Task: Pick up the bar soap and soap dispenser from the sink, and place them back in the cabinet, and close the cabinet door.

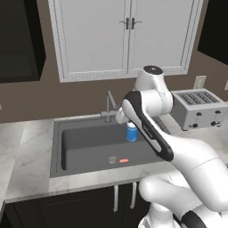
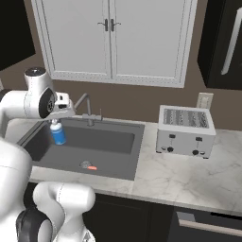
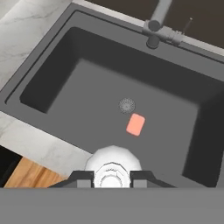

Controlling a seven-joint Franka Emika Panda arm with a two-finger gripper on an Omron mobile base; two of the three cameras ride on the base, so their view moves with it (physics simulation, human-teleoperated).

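Two white panelled doors [image 1: 127,35] hang on the wall right above the sink [image 1: 60,147], and the dark cabinet [image 2: 222,42] sits up to the right of it, its long silver handle [image 2: 232,47] showing. The sink itself is set into a pale marble counter [image 2: 184,175], with a silver toaster [image 2: 185,131] standing on that counter just off the sink's right edge. At the sink's back rim stands the slim grey faucet [image 2: 87,109]. And here is the gripper [image 3: 113,176], up over the basin with its fingers pinching the white pump top of the soap dispenser [image 1: 132,132]; the blue bottle hangs upright from that grip, clear of the sink floor. Down on the sink floor sits the round drain [image 3: 127,105], and the bar soap [image 3: 135,124] lies flat just beside it, a little orange-red slab on the near side of the basin.
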